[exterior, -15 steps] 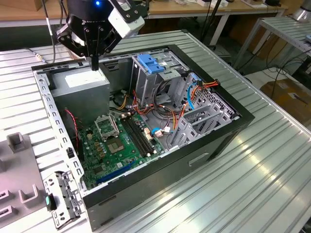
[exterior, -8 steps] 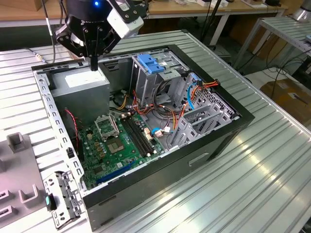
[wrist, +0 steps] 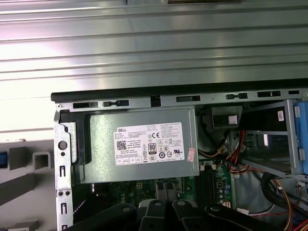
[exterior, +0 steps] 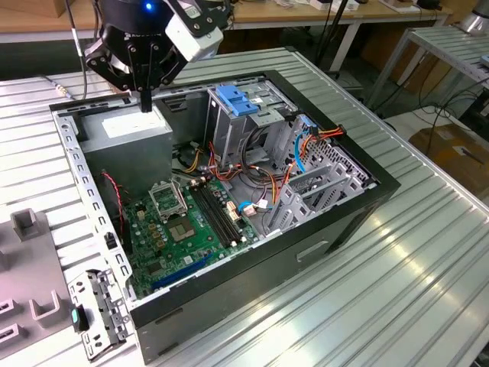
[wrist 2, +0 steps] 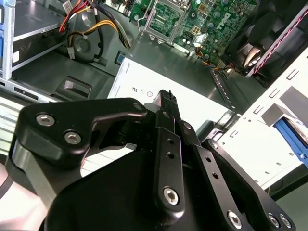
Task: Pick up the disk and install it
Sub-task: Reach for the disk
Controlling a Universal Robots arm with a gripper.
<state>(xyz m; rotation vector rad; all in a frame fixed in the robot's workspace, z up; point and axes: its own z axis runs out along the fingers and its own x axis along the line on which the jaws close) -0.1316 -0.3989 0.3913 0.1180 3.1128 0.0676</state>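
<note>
Open computer case [exterior: 336, 222] lying on its side on a ribbed metal table [exterior: 428, 290], side panel off, insides exposed.

Black robot hand [exterior: 145, 103] hanging over the far corner of the case, toward the exterior view's left, directly above the large grey power supply box [exterior: 126, 145] and its white sticker [exterior: 130, 125]. Fingers pressed fully together, nothing gripped between them. Closed fingertips [wrist 2: 166, 98] also seen in the second wrist view, pointing down at the white sticker. Cannot tell contact with the box from a small gap.

Green motherboard [exterior: 183, 222] flat on the case floor, nearer than the power supply. Grey metal drive cage [exterior: 229, 134] standing just to the exterior view's right of the power supply, topped by a flat blue plastic latch [exterior: 233, 99]. Bundles of red, orange and yellow wires [exterior: 321, 134] farther right, beside slotted grey brackets.

Outside the case, near and at the exterior view's left: grey fixture blocks [exterior: 27, 225] and a perforated metal bracket [exterior: 99, 306] resting on the table.

Location of the disk: not determinable with certainty. In the second wrist view, a blue strip [wrist 2: 291, 137] just beyond the pale perforated case wall [wrist 2: 260, 149], beside a grey block; unclear as a rail of the disk or some other part. In the first wrist view, a small blue patch [wrist: 2, 160] at the picture's edge, next to more grey blocks, equally unclear.
</note>
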